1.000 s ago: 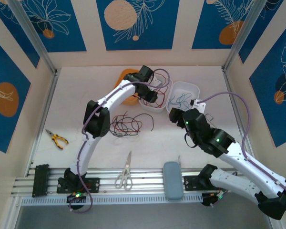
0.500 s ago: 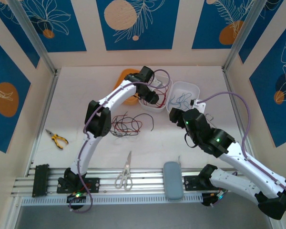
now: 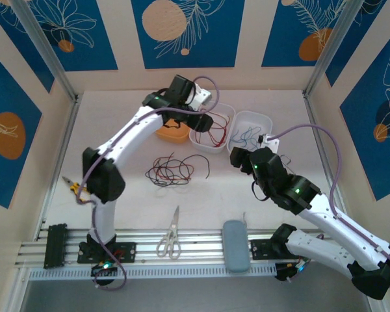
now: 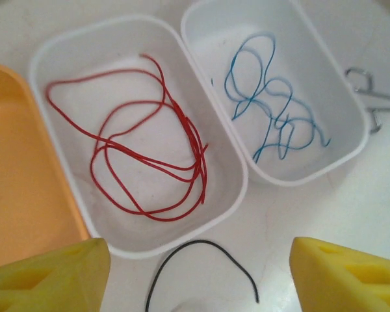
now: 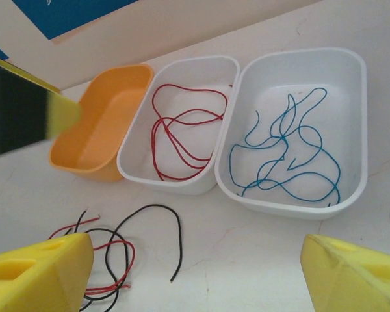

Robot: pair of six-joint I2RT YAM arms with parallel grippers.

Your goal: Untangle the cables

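Left gripper (image 4: 196,278) wide open, nothing held, hanging over the near rim of the middle white tub (image 4: 240,188). Red wire (image 4: 196,156) lies loose in that tub. Blue wire (image 4: 276,118) lies in the right white tub (image 4: 361,130), and the two tubs touch. Orange tub (image 4: 19,182) touches the middle tub's other side. One black wire (image 4: 205,242) on the table (image 3: 214,195) just before the tubs. Right gripper (image 5: 195,273) also wide open, nothing held, near the tubs. Tangle of red and black wires (image 3: 172,170) on the table, apart from the tubs.

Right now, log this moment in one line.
left gripper open; right gripper open; red cable binned; blue cable binned; tangle on table
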